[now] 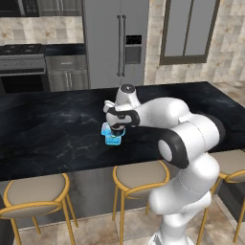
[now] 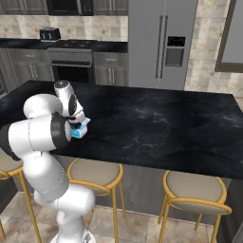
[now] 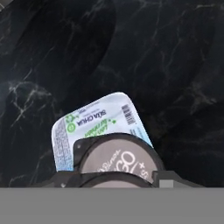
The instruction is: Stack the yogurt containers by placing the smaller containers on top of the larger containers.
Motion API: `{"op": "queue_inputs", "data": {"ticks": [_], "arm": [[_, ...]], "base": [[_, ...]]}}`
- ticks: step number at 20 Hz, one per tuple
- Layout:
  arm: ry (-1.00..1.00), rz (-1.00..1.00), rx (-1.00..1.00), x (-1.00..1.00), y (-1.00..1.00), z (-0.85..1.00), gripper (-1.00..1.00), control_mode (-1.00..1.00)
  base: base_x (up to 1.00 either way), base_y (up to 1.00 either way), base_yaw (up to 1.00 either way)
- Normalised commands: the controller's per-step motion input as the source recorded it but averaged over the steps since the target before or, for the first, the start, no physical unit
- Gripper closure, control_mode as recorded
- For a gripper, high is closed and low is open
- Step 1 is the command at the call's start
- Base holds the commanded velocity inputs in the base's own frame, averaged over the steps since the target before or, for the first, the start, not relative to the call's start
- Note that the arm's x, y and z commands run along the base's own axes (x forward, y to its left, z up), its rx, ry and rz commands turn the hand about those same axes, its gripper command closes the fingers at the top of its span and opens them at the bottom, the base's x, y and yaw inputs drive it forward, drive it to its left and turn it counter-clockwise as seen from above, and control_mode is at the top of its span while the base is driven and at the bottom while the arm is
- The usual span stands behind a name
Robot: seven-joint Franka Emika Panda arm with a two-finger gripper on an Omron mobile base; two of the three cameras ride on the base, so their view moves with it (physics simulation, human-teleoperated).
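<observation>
While the gripper (image 1: pixel 115 129) pinches a round yogurt cup (image 3: pixel 119 158) over the blue tub (image 3: pixel 94 123), open black bench (image 1: pixel 48 129) stretches toward nine o'clock.

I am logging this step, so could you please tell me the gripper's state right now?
Gripper: over the blue tub with a round cup at its fingertips; shut on the cup.

end effector (image 1: pixel 115 128) down, arm bent

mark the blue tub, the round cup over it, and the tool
blue tub (image 3: pixel 94 122): hand view, on its pale printed lid.
round cup (image 3: pixel 120 162): hand view, on its pinkish-white top, low in frame over the tub.
tool (image 1: pixel 115 128): left base view, at the fingertips just above the tub.
</observation>
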Motion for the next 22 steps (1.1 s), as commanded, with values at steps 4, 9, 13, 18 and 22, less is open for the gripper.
{"op": "queue_inputs", "data": {"ticks": [4, 9, 13, 18, 22], "arm": [[0.00, 0.00, 0.00, 0.03, 0.00, 0.00, 1.00, -1.00], [0.00, 0.00, 0.00, 0.00, 0.00, 0.00, 1.00, -1.00], [0.00, 0.00, 0.00, 0.02, 0.00, -0.01, 1.00, -1.00], [0.00, 0.00, 0.00, 0.00, 0.00, -0.04, 1.00, -1.00], [0.00, 0.00, 0.00, 0.00, 0.00, 0.00, 1.00, -1.00]], "base": [[0.00, 0.00, 0.00], [0.00, 0.00, 0.00], [0.00, 0.00, 0.00], [0.00, 0.00, 0.00], [0.00, 0.00, 0.00]]}}
